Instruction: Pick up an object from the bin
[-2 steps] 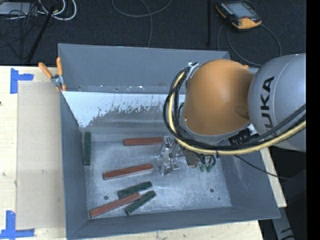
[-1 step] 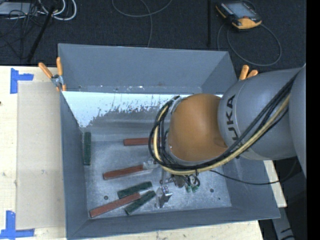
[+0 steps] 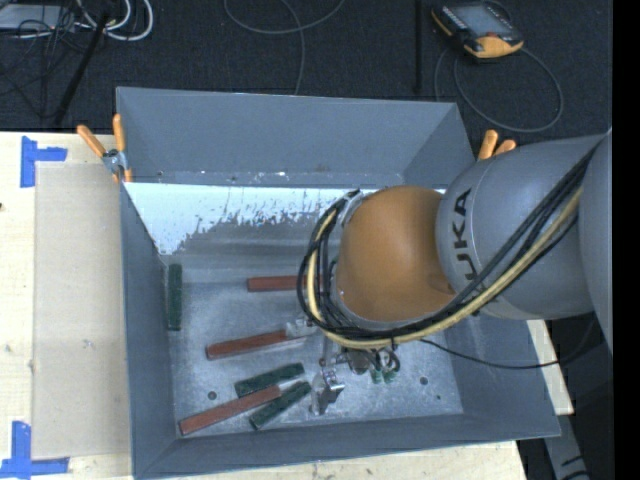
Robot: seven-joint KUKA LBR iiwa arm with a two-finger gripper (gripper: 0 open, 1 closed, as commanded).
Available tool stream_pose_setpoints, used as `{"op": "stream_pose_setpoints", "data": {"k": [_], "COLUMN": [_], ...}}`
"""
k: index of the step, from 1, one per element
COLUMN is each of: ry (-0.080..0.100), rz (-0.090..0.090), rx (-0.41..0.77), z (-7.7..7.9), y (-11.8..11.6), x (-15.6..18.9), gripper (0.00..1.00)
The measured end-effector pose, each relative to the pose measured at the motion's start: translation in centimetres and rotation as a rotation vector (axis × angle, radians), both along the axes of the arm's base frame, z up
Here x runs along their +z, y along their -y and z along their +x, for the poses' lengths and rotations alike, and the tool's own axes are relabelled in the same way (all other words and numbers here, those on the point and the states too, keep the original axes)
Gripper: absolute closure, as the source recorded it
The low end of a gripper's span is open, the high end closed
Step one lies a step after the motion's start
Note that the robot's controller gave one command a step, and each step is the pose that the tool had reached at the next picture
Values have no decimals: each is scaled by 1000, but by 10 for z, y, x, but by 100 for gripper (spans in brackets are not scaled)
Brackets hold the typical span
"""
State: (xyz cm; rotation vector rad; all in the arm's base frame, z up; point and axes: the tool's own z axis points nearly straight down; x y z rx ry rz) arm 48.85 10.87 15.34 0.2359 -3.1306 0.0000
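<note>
**A:** Entry, pick trial. Claw pos.?

**B:** Claw (image 3: pixel 326 392) sits low in the bin (image 3: pixel 290 148), front-centre of the floor, under the orange wrist cover (image 3: pixel 385 253). Arm (image 3: pixel 530 238) comes in from the right.

**A:** Released or clenched?

**B:** Can't tell. The cover and cables (image 3: pixel 312 268) hide most of it.

**A:** Nearest obj.?

**B:** Lower green stick (image 3: pixel 280 406): dark, flat, lying diag. on the floor. Its right end is just beside the claw. Contact y/n: can't tell.

**A:** Others close by?

**B:** Upper green stick (image 3: pixel 268 379), approx. parallel and just behind the lower one, right end also near the claw. Long brown stick (image 3: pixel 232 411) lies alongside the lower green stick, on its left, and runs twd. the front-left corner.

**A:** Rest of the bin?

**B:** 2nd brown stick (image 3: pixel 250 345) mid-floor, right end near the cables. 3rd brown stick (image 3: pixel 272 284) further back, right end hidden by the cables. 3rd green stick (image 3: pixel 174 296) lies along the left wall, well apart from the claw. All flat, spread out singly.
</note>
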Motion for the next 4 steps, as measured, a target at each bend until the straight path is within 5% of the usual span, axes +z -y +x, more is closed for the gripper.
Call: {"op": "stream_pose_setpoints", "data": {"k": [1, 2, 3, 4], "ry": [6, 5, 2, 1], "rz": [0, 0, 0, 1], "rx": [159, 158, 188, 188], "z": [-6, -6, 11, 11], "y": [-20, -20, -31, -31], "x": [-80, -80, 38, 38], "gripper": [100, 100, 100, 100]}}
